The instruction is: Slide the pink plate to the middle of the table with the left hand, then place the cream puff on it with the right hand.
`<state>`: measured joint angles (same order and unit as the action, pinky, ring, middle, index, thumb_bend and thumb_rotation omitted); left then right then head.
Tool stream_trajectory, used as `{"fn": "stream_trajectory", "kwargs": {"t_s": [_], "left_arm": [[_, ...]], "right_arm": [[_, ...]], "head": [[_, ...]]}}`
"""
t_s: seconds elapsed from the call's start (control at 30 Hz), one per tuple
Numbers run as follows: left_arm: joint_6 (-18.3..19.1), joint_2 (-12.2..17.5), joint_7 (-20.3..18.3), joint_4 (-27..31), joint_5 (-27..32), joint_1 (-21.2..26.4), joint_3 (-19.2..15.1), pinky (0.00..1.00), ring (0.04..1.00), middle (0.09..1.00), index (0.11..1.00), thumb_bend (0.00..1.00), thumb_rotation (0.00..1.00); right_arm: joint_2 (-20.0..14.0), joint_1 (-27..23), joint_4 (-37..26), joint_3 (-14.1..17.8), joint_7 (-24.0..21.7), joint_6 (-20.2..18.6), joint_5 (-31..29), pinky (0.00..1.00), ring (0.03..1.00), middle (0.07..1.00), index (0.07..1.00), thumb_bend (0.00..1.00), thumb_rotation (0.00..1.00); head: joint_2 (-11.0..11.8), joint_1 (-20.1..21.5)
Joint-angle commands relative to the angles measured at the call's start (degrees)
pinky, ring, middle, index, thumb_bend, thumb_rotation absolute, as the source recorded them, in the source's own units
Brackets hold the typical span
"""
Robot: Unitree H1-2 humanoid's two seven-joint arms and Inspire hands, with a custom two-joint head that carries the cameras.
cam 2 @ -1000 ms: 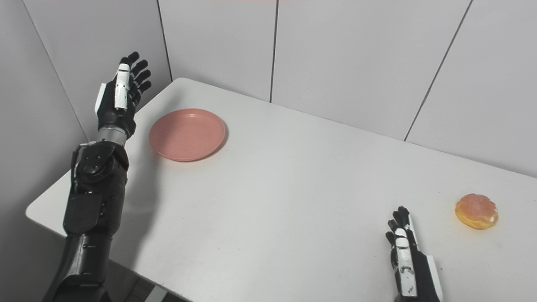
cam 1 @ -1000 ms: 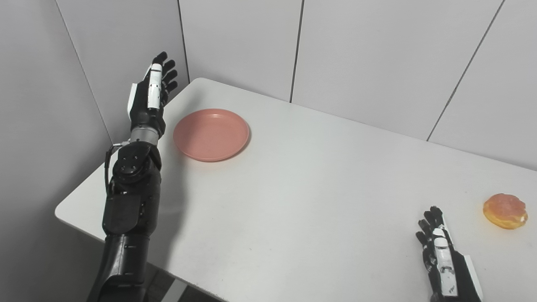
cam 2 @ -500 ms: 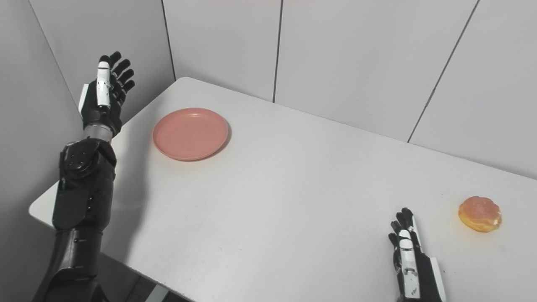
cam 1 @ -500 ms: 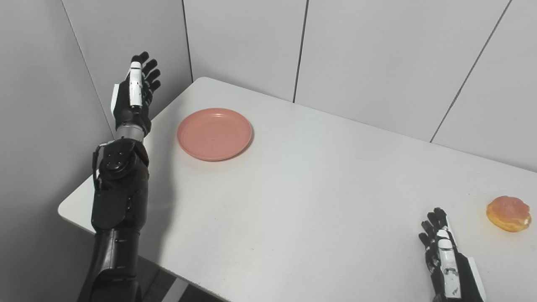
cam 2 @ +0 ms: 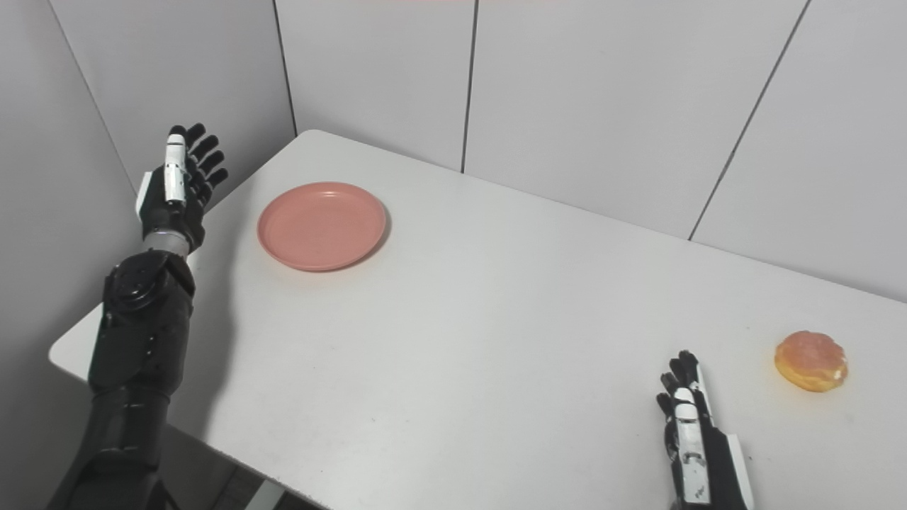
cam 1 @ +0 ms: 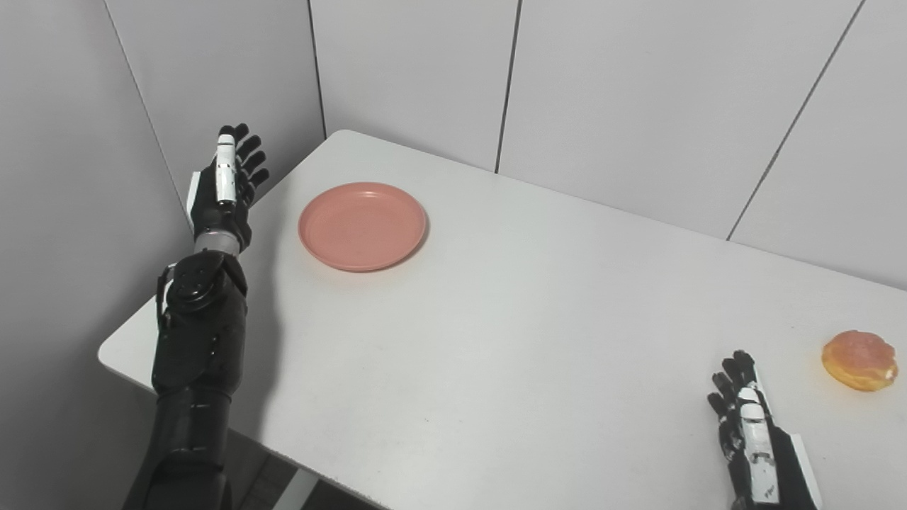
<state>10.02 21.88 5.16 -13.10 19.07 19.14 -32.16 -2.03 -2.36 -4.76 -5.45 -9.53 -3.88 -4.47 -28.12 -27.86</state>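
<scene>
The pink plate (cam 1: pixel 362 226) lies empty near the table's far left corner. My left hand (cam 1: pixel 223 185) is open and empty, raised with fingers up beside the table's left edge, left of the plate and apart from it. The cream puff (cam 1: pixel 859 360), golden with a pale filling line, sits near the table's right edge. My right hand (cam 1: pixel 753 433) is open and empty, low over the table's front right, left of the puff and apart from it.
The white table (cam 1: pixel 510 312) stands in a corner of grey panelled walls (cam 1: pixel 623 92). The left wall (cam 1: pixel 85 177) is close behind my left hand. The table's left front edge (cam 1: pixel 106 354) lies under my left forearm.
My left hand has moved left, away from the plate, and come lower. The plate, cream puff and right hand have stayed in place; the view shifted slightly.
</scene>
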Motion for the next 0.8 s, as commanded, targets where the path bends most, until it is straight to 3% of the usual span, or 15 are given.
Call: {"fn": "stream_trajectory", "kwargs": {"t_s": [0.0, 0.27, 0.53, 0.77], "left_arm": [[-2.86, 2.07, -1.09, -0.1, 0.73, 1.71, -0.04, 0.88, 0.905, 0.902, 0.881, 0.38, 1.0], [-3.8, 2.01, -1.32, -3.66, 1.81, 2.21, 0.25, 0.92, 0.915, 0.912, 0.893, 0.37, 1.0], [-3.92, 1.25, -2.5, -6.05, 3.92, 2.39, 0.66, 0.95, 0.921, 0.927, 0.914, 0.36, 1.0], [-4.85, 0.69, -3.26, -7.4, 3.06, 1.93, 2.49, 0.94, 0.925, 0.92, 0.904, 0.35, 1.0]], "right_arm": [[0.05, -1.21, -1.37, 0.17, -0.23, 0.99, -0.54, 1.0, 1.0, 1.0, 1.0, 0.03, 1.0], [0.01, -1.35, -0.69, 0.2, -0.42, 1.78, -0.67, 1.0, 1.0, 1.0, 1.0, 0.03, 1.0], [0.03, -1.1, -1.75, 0.18, -0.18, -0.14, -0.61, 1.0, 1.0, 1.0, 1.0, 0.05, 1.0], [0.01, -0.91, -2.19, 0.11, 0.01, -0.19, -0.25, 1.0, 1.0, 1.0, 1.0, 0.03, 1.0]], "head": [[-0.08, -0.01], [-0.03, -0.07], [-0.21, 0.04], [-0.34, 0.17]]}}
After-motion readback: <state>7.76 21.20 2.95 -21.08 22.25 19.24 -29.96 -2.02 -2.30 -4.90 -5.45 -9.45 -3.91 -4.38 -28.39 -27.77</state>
